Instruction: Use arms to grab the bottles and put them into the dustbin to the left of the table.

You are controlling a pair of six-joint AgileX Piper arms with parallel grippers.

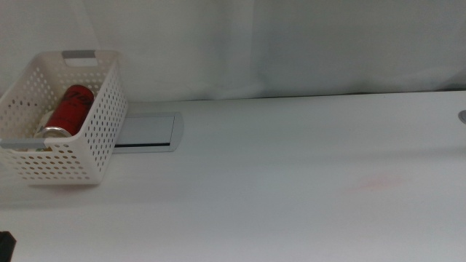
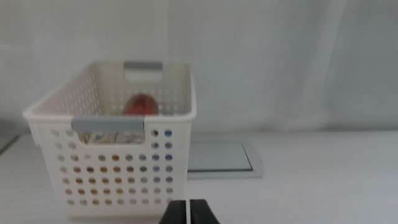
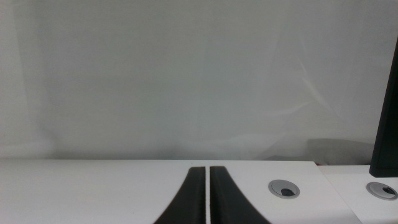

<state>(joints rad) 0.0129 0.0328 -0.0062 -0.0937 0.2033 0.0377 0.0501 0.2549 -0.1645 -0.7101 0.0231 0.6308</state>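
Note:
The white perforated dustbin (image 1: pixel 69 120) stands at the table's left side. A red soda can (image 1: pixel 67 110) lies inside it, with yellow and blue bottle parts glimpsed through the holes in the left wrist view, where the dustbin (image 2: pixel 118 140) is ahead to the left. My left gripper (image 2: pixel 188 213) is shut and empty, a short way back from the dustbin's near wall. Off to the right, my right gripper (image 3: pixel 207 199) is shut too and holds nothing, facing the white backdrop. Neither arm shows in the middle view apart from a dark corner at the bottom left.
A grey metal plate (image 1: pixel 149 131) is set into the white table (image 1: pixel 291 182) just right of the dustbin. Two round cable grommets (image 3: pixel 285 188) sit near the right gripper, beside a dark upright edge (image 3: pixel 385 124). A faint pink stain (image 1: pixel 378 182) marks the tabletop.

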